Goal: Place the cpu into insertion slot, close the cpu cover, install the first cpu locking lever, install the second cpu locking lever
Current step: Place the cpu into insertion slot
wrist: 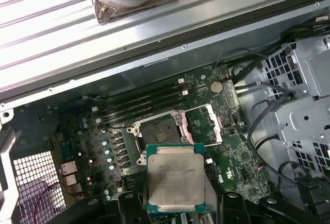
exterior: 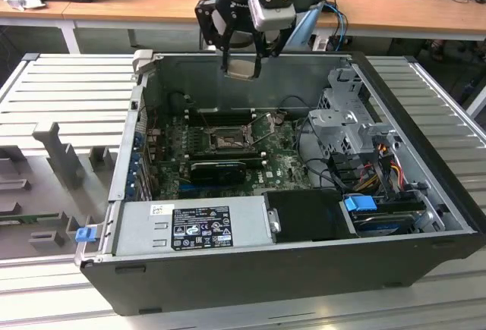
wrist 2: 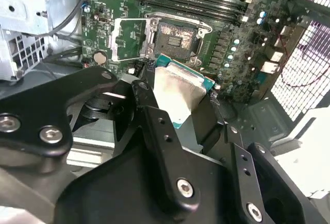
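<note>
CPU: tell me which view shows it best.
The first wrist view: the cpu shows its silver top face-on. The second wrist view shows it tilted, partly hidden behind the fingers. The exterior view shows a small pale square above the case.

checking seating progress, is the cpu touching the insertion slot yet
Apart. In the exterior view the cpu hangs in the tool high over the board, with clear space between it and the insertion slot below.

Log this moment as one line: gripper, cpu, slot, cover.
gripper: shut on cpu | cpu: held above motherboard, not seated | insertion slot: empty | cpu cover: open
</note>
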You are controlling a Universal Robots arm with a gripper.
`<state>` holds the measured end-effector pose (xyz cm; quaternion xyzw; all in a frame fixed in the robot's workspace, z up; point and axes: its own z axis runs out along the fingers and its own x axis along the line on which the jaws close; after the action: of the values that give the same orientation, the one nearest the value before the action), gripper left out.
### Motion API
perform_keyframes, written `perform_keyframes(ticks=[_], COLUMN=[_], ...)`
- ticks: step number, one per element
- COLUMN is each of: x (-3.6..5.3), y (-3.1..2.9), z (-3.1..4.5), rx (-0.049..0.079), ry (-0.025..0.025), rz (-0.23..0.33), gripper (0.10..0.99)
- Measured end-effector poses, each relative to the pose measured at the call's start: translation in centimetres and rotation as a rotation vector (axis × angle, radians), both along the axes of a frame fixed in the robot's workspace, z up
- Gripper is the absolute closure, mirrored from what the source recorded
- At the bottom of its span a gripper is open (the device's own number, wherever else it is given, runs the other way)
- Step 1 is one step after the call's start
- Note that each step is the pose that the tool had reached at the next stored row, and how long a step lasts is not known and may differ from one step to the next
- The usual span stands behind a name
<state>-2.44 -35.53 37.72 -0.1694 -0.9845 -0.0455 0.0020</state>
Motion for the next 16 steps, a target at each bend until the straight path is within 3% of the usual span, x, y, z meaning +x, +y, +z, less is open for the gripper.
perform_keyframes(ticks=[4,11,16], x=[0.00,0.00,0.00], y=[0.00,0.00,0.00], z=[-0.06,-0.08,-0.54], rx=[0.000,0.000,-0.001], ry=[0.0000,-0.0001,-0.0001], rz=[-0.122,-0.214,-0.228], gripper=[0.557,0.557,0.557])
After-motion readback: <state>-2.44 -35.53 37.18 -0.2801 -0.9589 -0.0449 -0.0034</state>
